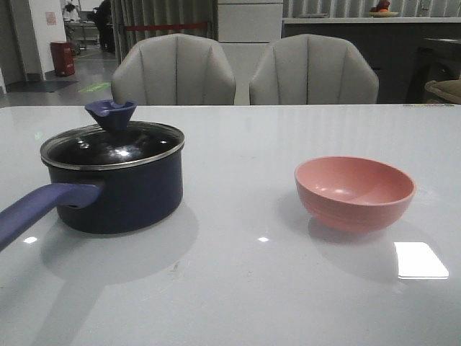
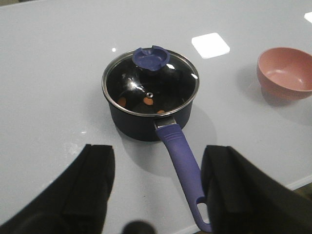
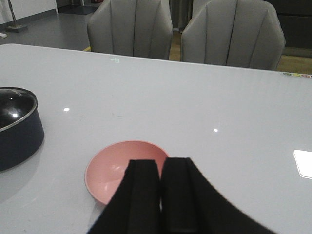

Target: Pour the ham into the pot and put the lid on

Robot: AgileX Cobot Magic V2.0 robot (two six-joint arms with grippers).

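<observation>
The dark navy pot (image 1: pixel 122 191) stands on the left of the table, its purple-blue handle (image 1: pixel 39 205) pointing toward me. The glass lid (image 1: pixel 112 144) with its blue knob (image 1: pixel 111 113) sits on the pot. In the left wrist view orange ham pieces (image 2: pixel 147 101) show through the lid (image 2: pixel 150 80) inside the pot (image 2: pixel 146 124). My left gripper (image 2: pixel 158 156) is open and empty, above the handle (image 2: pixel 183 165), back from the pot. My right gripper (image 3: pixel 161 168) is shut and empty, above the near rim of the pink bowl (image 3: pixel 124 168). Neither gripper shows in the front view.
The salmon-pink bowl (image 1: pixel 354 191) stands empty on the right of the table. Two grey chairs (image 1: pixel 173 72) stand behind the table's far edge. The table's near edge (image 2: pixel 273 192) runs close under the handle's end.
</observation>
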